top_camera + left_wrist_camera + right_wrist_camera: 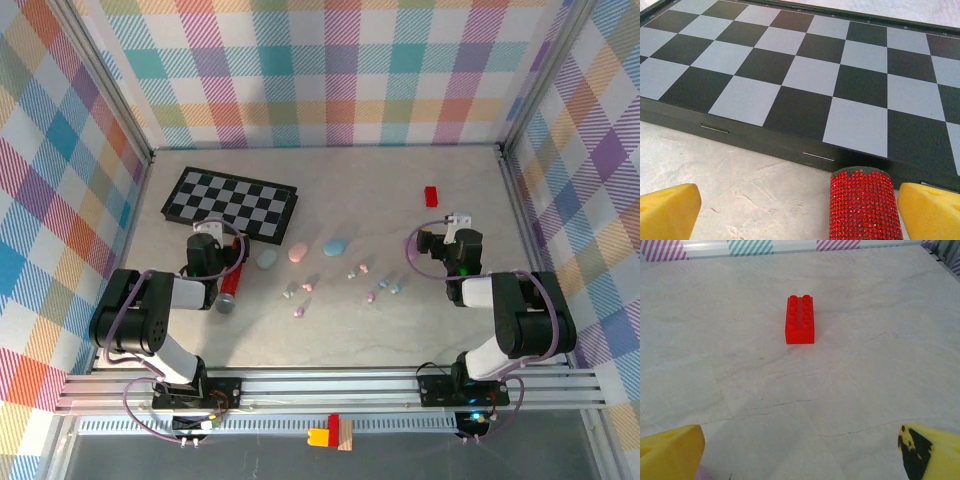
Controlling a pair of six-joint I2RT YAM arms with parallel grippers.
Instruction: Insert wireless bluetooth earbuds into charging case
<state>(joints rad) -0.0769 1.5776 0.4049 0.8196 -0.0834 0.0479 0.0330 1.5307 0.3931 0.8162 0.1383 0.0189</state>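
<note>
None of the earbuds is in a case yet. They lie spread out on the table in the middle of the top view, little pink, blue and pale ones, between the two arms. Three pebble cases sit in a row just above them: a green case, a pink case and a blue case. From up there they look shut, but I cannot be sure.

So I think the job is right at its start, with no bud picked up. The next move calls for one arm to turn toward the middle, come down over one bud and pinch it softly. The buds are tiny and smooth, so one may slip or roll away. A case may need its lid lifted first, and the other arm could hold it.

The left gripper has its yellow fingers far apart, at the bottom corners of its view. It holds nothing. A red glitter tube lies between them, close to the finger on the right of the picture. The chessboard is just in front. The right gripper is wide too and holds nothing. It looks at bare table and a red brick further up the frame, well apart from its fingers.
</note>
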